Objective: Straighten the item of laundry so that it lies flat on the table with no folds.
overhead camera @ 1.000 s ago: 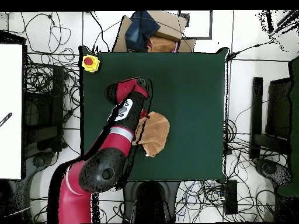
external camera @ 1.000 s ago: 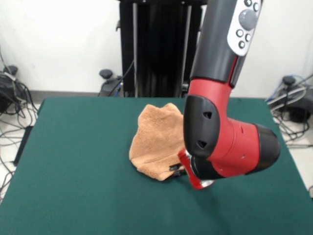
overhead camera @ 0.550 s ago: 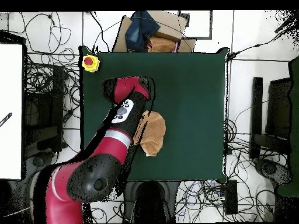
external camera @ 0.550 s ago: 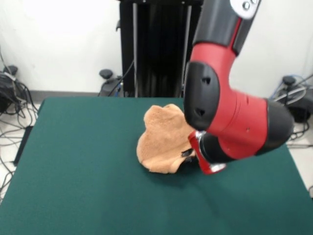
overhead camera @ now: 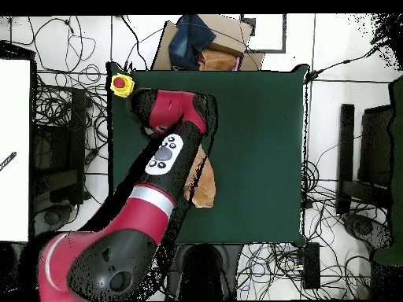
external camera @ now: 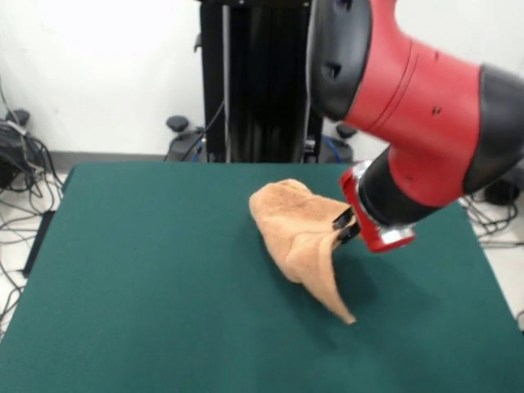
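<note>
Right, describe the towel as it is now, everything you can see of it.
The towel is peach-orange, with a fuzzy terry look. It is bunched and folded, not flat: one edge is lifted off the green table where the gripper pinches it, and a pointed corner hangs down toward the camera, touching or nearly touching the table. In the overhead view the arm hides most of it. No tag or stripes are discernible.

Beyond the table's edges we see loose black cables [overhead camera: 75, 118] strewn over the pale floor on both sides. A yellow box with a red button [overhead camera: 121, 84] sits at one table corner. A cardboard box [overhead camera: 206, 49] holding dark blue cloth [overhead camera: 189, 38] stands just off one edge. A black upright frame [external camera: 264, 82] stands against the white wall [external camera: 106, 74].
</note>
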### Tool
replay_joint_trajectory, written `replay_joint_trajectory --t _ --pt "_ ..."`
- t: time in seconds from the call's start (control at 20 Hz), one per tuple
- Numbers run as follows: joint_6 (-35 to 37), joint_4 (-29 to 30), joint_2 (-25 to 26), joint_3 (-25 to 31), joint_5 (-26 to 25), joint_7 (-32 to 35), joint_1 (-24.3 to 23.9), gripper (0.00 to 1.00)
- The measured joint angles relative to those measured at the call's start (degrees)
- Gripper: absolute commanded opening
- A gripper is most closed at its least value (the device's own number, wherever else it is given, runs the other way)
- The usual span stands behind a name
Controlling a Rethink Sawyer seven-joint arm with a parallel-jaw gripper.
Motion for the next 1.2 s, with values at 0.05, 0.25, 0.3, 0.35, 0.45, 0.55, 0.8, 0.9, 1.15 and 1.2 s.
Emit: replay_joint_trajectory --t 0.05,0.25,0.3,0.35,0.45,0.55,0.8,0.9,1.15,1.2 --pt "0.0 0.2 -0.4 0.0 0.3 0.0 0.1 0.00" --pt "-0.2 0.4 -1.5 0.3 1.7 0.0 0.6 0.00" --pt "-0.5 0.5 -1.5 0.4 2.0 0.0 0.9 0.00" --pt "-1.8 0.5 -1.2 0.6 2.4 0.0 1.4 0.00" --pt "-3.7 0.5 -0.8 1.0 2.7 0.0 1.9 0.00" --pt "-7.3 0.5 0.2 1.5 3.2 0.0 2.4 0.00" --pt "-12.4 0.8 2.0 2.9 4.4 0.0 2.8 0.00" --pt "-13.5 0.9 2.8 3.4 5.1 0.0 2.9 0.00" --pt "-14.1 1.3 4.1 4.8 6.7 0.0 2.9 0.00" --pt "-14.1 1.6 4.2 5.2 7.4 0.0 2.9 0.00"
